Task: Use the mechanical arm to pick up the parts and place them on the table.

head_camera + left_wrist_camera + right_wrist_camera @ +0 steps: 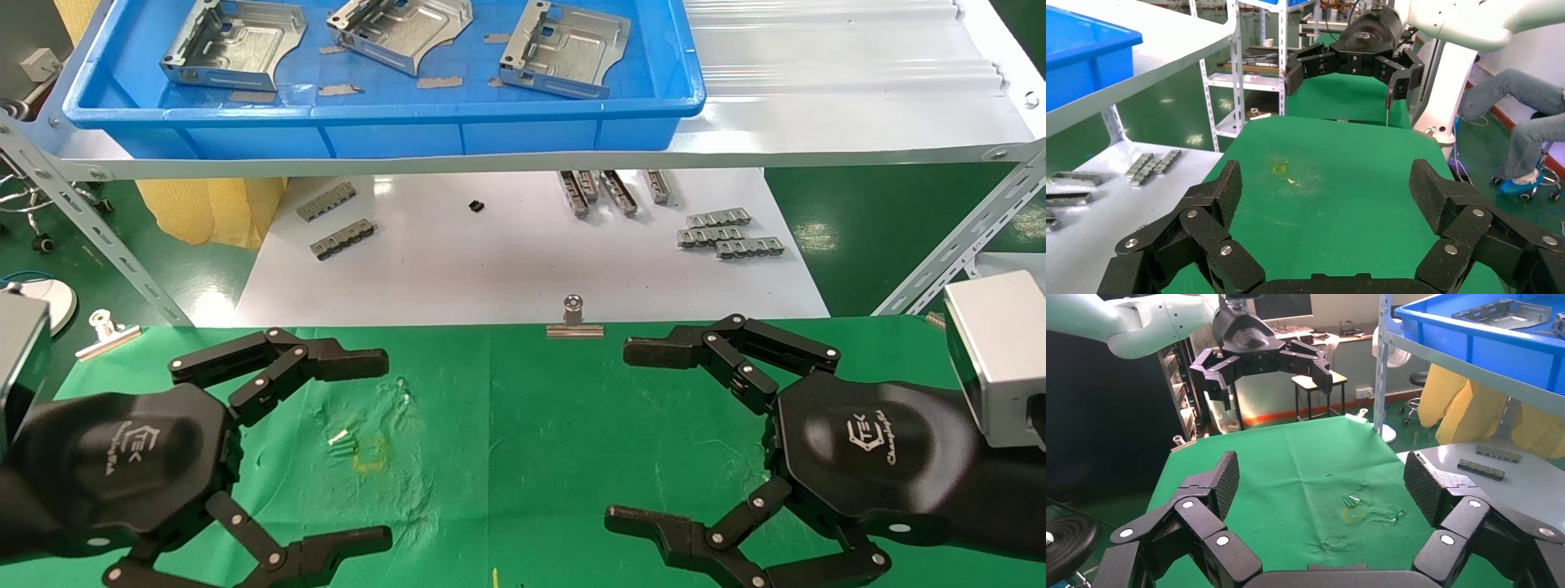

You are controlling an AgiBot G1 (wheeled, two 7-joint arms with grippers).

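Observation:
Three silvery stamped metal parts lie in the blue tray [384,131] on the upper shelf: one at the left [233,45], one in the middle [400,28], one at the right [564,49]. One part also shows in the right wrist view [1505,309]. The green-cloth table [507,425] lies below, bare of parts. My left gripper [384,445] is open and empty over the table's left side; it also shows in its own wrist view [1324,187]. My right gripper [621,437] is open and empty over the right side, also seen in its wrist view [1321,478].
A white board [523,261] beyond the table holds several small grey slotted strips [727,233]. Binder clips [574,320] grip the cloth's far edge. Slanted metal shelf braces [98,237] stand at both sides. A yellow mark [368,457] sits on wrinkled cloth.

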